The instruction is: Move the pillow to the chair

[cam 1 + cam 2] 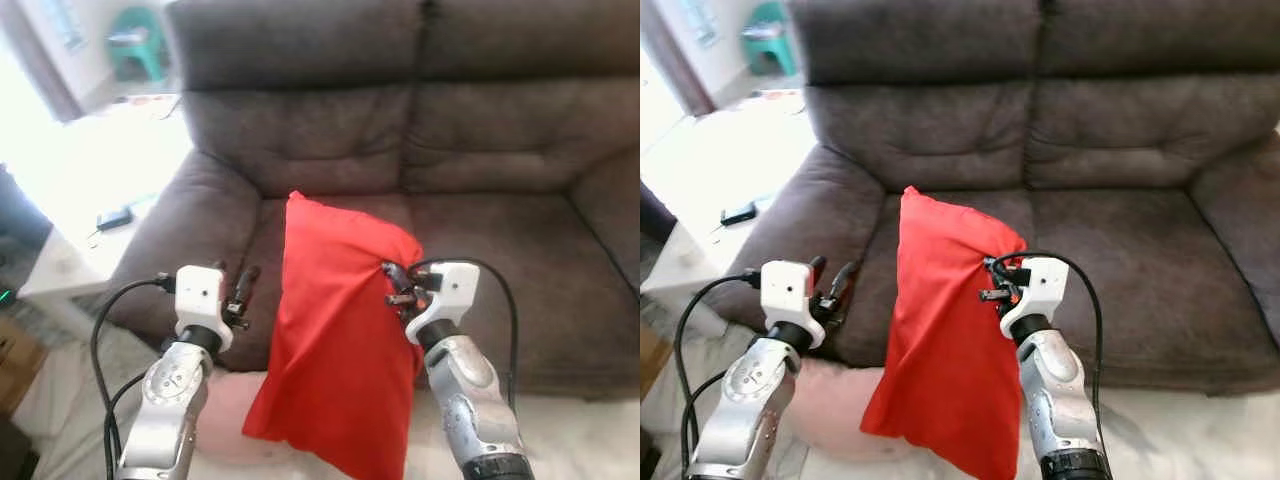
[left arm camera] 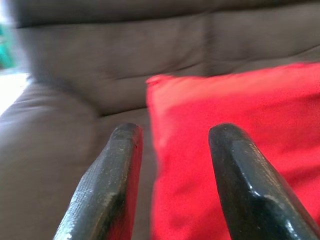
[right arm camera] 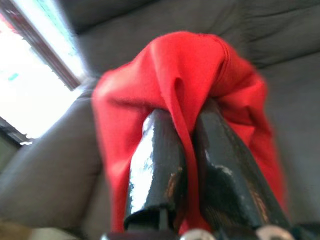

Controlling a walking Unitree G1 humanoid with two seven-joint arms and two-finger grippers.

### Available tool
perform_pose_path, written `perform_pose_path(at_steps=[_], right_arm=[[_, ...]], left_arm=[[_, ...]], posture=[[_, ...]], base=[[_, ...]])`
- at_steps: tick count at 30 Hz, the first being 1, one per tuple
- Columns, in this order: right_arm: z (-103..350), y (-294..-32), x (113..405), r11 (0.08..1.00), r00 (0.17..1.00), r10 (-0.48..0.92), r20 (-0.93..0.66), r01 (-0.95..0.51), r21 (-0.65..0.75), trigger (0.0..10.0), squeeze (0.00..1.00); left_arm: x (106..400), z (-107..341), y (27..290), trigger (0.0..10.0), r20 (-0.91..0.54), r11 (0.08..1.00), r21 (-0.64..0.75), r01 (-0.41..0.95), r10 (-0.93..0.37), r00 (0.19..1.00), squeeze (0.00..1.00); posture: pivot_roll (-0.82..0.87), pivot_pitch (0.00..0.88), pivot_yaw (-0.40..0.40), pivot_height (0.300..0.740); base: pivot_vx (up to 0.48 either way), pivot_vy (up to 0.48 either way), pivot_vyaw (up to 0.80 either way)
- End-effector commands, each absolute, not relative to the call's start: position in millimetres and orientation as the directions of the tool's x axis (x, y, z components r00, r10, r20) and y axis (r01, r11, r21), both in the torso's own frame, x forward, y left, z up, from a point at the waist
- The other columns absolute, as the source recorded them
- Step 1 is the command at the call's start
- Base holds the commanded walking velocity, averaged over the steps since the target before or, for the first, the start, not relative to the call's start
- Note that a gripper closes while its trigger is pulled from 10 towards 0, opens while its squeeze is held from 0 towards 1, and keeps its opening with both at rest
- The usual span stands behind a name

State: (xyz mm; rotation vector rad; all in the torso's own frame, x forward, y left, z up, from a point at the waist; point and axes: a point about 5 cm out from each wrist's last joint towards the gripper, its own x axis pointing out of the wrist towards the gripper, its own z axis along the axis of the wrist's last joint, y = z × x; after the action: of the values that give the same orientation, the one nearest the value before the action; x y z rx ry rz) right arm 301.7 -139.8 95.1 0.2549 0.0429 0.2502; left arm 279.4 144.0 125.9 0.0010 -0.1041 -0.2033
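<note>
the red pillow (image 1: 335, 340) hangs in front of the dark grey sofa (image 1: 480, 150), its lower corner down over the seat's front edge. the right pincer (image 1: 393, 283) is clamped on a fold of fabric at the pillow's upper right edge, fingers (image 3: 160, 165) pressed together around the cloth. the left pincer (image 1: 243, 292) stands just beside the pillow's left edge, fingers apart and holding nothing. a pink cushion (image 1: 830, 410) lies on the floor below. a white tabletop (image 1: 75, 255) with a dark phone (image 1: 114, 218) stands left of the sofa.

The red pillow (image 1: 340, 340) is smooth matt cloth, the sofa (image 1: 480, 140) soft brown suede-like fabric, the right pincer (image 3: 187, 150) glossy black.
</note>
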Motion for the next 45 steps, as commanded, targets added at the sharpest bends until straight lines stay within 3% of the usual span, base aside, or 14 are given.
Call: perform_pose_path(at_steps=[1,8,25,32,37,45], right_arm=[[130,-133,310,0.927,0.953,0.258,0.157,-0.29,0.237,10.0,0.0],[130,-132,310,0.927,0.953,0.259,0.159,-0.291,0.236,10.0,0.0],[133,-145,314,0.932,0.943,0.297,0.151,-0.321,0.167,10.0,0.0],[135,-143,311,0.885,0.886,0.445,0.134,-0.458,0.09,10.0,0.0],[133,-139,300,0.768,0.767,0.64,0.055,-0.64,-0.011,10.0,0.0],[131,-138,290,0.67,0.671,0.741,0.001,-0.741,-0.048,10.0,0.0]], left_arm=[[279,126,152,10.0,0.105,0.982,0.026,0.185,-0.187,0.977,0.0],[278,125,152,10.0,0.103,0.983,0.026,0.183,-0.185,0.977,0.0],[279,126,154,10.0,0.1,0.983,0.023,0.184,-0.185,0.978,0.0],[278,128,152,10.0,0.065,0.959,0.006,0.283,-0.283,0.957,0.0],[272,132,156,10.0,0.013,0.919,0.058,0.39,-0.391,0.92,0.0],[268,140,164,10.0,-0.012,0.887,0.068,0.456,-0.456,0.89,0.0]], posture=[[0.01,0.038,0.084,0.74],[0.01,0.038,0.084,0.74],[0.01,0.051,0.083,0.74],[0.01,0.053,0.082,0.74],[0.02,0.055,0.081,0.74],[0.02,0.056,0.077,0.74]], base=[[0.0,0.0,-0.8],[0.0,0.0,-0.8],[0.0,0.0,0.0],[0.0,0.0,0.0],[0.0,0.0,0.0],[0.0,0.0,0.0]])
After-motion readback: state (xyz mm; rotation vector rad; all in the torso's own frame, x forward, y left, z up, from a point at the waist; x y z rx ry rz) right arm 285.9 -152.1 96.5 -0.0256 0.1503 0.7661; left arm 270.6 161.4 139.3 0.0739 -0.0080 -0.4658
